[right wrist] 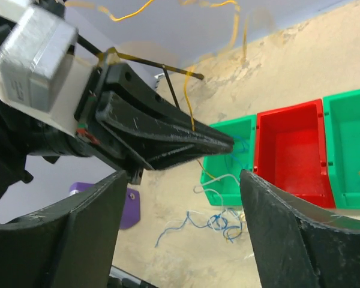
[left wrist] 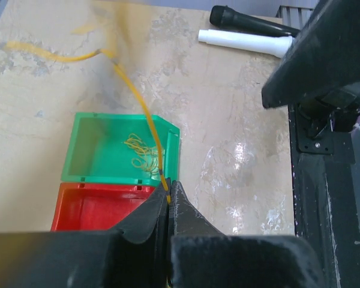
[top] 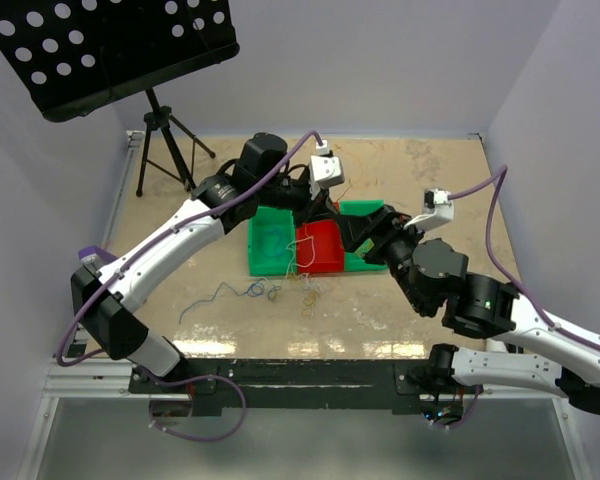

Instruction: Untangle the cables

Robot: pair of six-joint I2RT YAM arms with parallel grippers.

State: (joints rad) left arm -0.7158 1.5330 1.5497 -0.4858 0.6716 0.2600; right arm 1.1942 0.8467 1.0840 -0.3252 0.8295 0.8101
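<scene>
Table (top: 430, 310), tan top. Music stand (top: 110, 50), black, far left corner.

Left gripper (left wrist: 168, 195): raised over the bins, jaws pinched together on a yellow cable (left wrist: 138, 102) that rises from them and trails off.

Right gripper (right wrist: 183, 174): jaws spread wide, nothing held, facing the left gripper.

Three bins in a row: green bin (top: 270, 240), red bin (top: 320, 250), second green bin (left wrist: 84, 150) holding a coil of yellow cable.

Loose tangle (top: 305, 295) of thin cables on the table before the bins; blue cable (top: 225, 292) trailing left.
</scene>
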